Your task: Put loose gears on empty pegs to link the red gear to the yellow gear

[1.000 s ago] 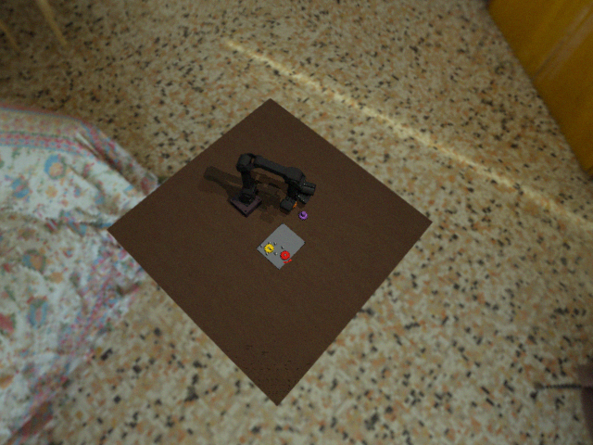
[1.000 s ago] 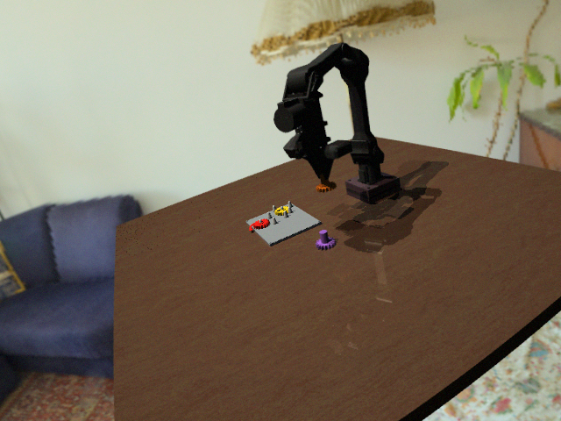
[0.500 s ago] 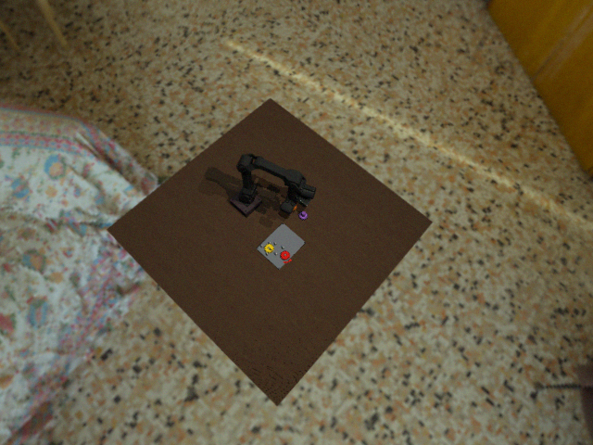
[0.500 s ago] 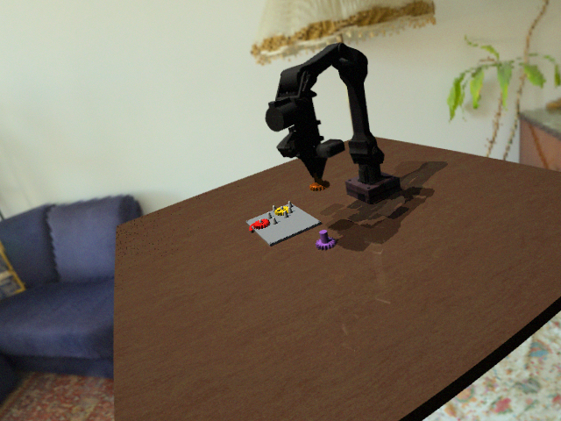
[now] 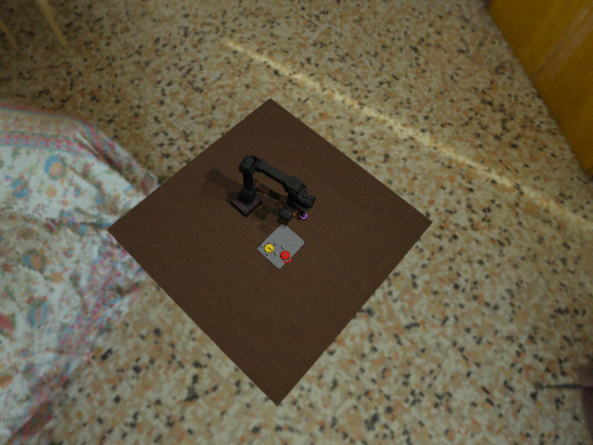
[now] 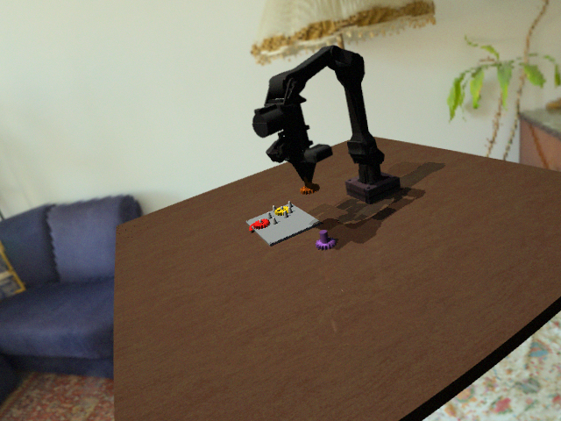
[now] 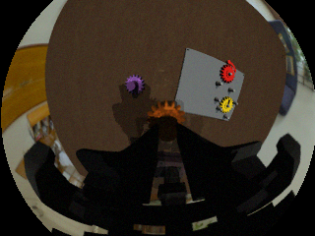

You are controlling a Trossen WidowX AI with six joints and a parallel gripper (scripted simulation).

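My gripper [image 6: 308, 181] [image 7: 167, 128] is shut on the orange gear [image 6: 309, 188] [image 7: 166, 111] and holds it in the air above the table, beside the board. The grey board [image 5: 289, 236] [image 6: 289, 230] [image 7: 197, 81] carries the red gear [image 5: 283, 255] [image 6: 260, 224] [image 7: 227, 74] near one edge and the yellow gear [image 5: 271, 247] [image 6: 281, 210] [image 7: 226, 104] apart from it. Several bare pegs stand between and around them. A purple gear [image 5: 303, 216] [image 6: 325, 243] [image 7: 135, 85] with an upright knob stands on the table, off the board.
The brown table [image 5: 334, 287] [image 6: 217, 294] [image 7: 108, 44] extends around the board. The arm's base [image 5: 246, 204] [image 6: 372, 186] stands on the table behind the board in the exterior view. The red arrow [image 5: 287, 261] [image 7: 232, 65] is beside the red gear.
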